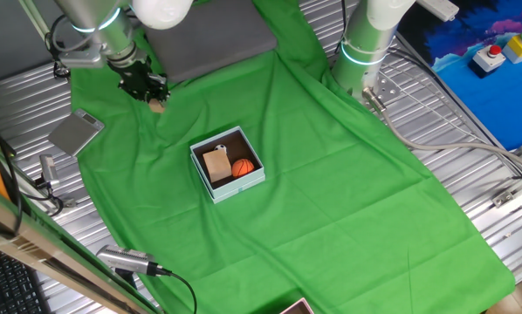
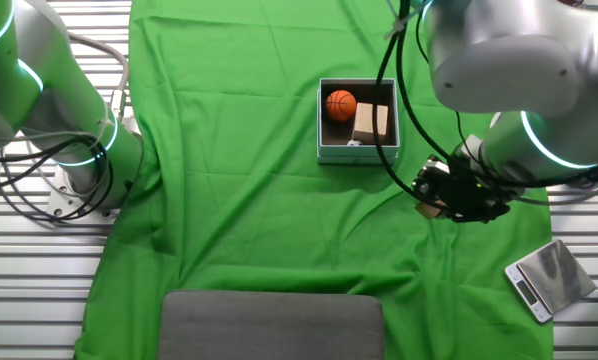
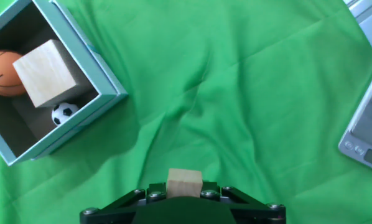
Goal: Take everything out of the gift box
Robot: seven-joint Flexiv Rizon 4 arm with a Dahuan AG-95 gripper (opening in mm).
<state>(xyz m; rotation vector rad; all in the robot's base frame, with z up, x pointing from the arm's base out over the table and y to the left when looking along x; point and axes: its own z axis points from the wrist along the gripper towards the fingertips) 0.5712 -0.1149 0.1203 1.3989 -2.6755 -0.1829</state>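
Observation:
The gift box (image 1: 254,179) stands open on the green cloth; it also shows in the other fixed view (image 2: 357,155) and in the hand view (image 3: 105,78). Inside it lie an orange mini basketball (image 1: 243,167) (image 2: 340,103) (image 3: 0,71), a large tan wooden block (image 1: 216,164) (image 2: 371,122) (image 3: 46,71) and a black-and-white mini soccer ball (image 3: 64,112). My gripper (image 1: 154,96) (image 2: 439,205) (image 3: 184,188) is away from the box, over the cloth towards the scale. It is shut on a small tan wooden block (image 3: 184,179) (image 2: 427,210) (image 1: 157,106).
A flat silver scale (image 1: 76,133) (image 2: 549,278) (image 3: 366,134) lies on the cloth's edge near my gripper. A grey pad (image 1: 217,35) (image 2: 271,325) lies at the cloth's end. A second arm's base (image 1: 366,44) (image 2: 69,130) stands beside the cloth.

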